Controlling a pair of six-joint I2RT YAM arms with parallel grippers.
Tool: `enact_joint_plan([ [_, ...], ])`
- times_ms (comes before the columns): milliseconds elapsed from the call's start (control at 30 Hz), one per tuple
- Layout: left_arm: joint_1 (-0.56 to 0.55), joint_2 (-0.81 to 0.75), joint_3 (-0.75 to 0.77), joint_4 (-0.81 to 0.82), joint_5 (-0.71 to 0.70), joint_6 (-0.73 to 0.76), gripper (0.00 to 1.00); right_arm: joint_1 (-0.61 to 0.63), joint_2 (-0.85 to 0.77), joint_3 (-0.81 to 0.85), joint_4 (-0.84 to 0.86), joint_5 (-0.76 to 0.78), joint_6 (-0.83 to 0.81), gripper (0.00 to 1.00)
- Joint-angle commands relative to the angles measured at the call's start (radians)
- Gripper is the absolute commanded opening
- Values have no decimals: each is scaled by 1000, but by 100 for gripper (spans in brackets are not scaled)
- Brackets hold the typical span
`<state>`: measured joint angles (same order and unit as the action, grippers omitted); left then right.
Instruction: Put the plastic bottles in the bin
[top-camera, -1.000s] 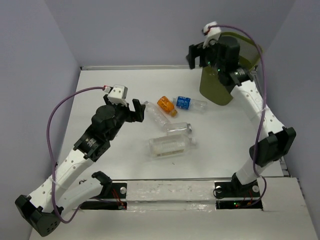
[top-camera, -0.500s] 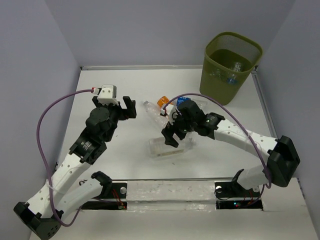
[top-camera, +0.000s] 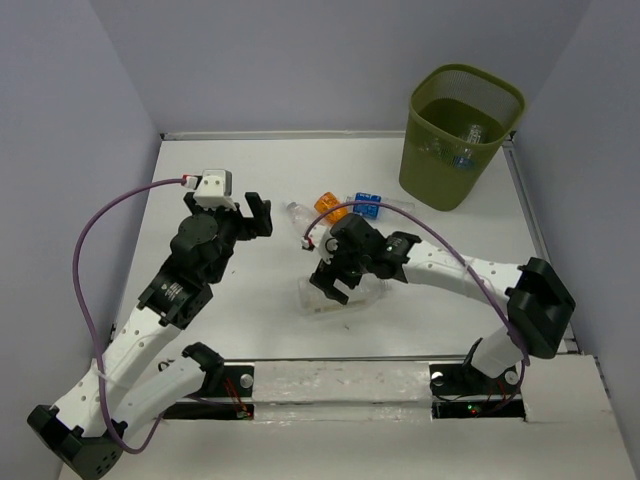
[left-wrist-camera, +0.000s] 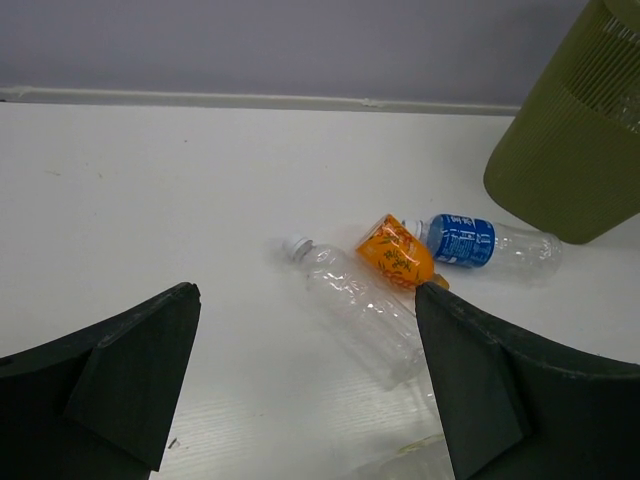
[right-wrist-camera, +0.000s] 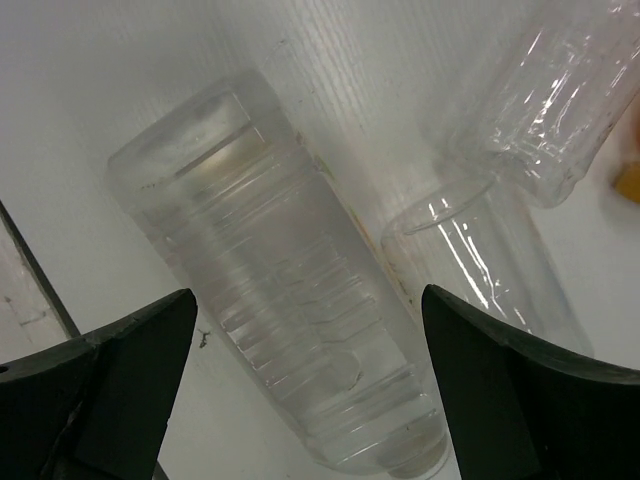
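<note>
A: Several plastic bottles (top-camera: 300, 214) lie mid-table, and some are already in the bin (top-camera: 430, 175) at the far right corner. Which step?
B: A pick. The right gripper (top-camera: 333, 280) hangs over the large squarish bottle (right-wrist-camera: 290, 380), fingers spread, holding nothing. Next it should lower, close across the width and lift.
A: Left?
B: The left gripper (top-camera: 258, 215) is spread and empty.
A: Views?
B: The right wrist view shows a clear bottle (right-wrist-camera: 480, 270) just beside the big one. Overhead, the arm hides it.

bin (top-camera: 432, 175) olive-green, mesh | orange bottle (left-wrist-camera: 397, 252) | blue-label bottle (left-wrist-camera: 462, 240) | ribbed bottle (right-wrist-camera: 290, 340) clear
</note>
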<state>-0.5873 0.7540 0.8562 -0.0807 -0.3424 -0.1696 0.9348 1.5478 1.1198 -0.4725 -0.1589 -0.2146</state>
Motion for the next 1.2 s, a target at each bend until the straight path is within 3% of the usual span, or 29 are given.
enact_joint_plan([
  [0, 6, -16, -5, 22, 19, 2, 99, 13, 3, 89, -11, 56, -89, 100],
  [433, 7, -19, 0, 18, 51, 10, 99, 33, 127, 109, -127, -102, -106, 100],
  [1033, 7, -47, -3, 21, 14, 7, 98, 122, 250, 115, -11, -34, -60, 100],
  [1167, 12, -56, -5, 19, -42, -10, 99, 122, 206, 98, 43, -15, -54, 89],
])
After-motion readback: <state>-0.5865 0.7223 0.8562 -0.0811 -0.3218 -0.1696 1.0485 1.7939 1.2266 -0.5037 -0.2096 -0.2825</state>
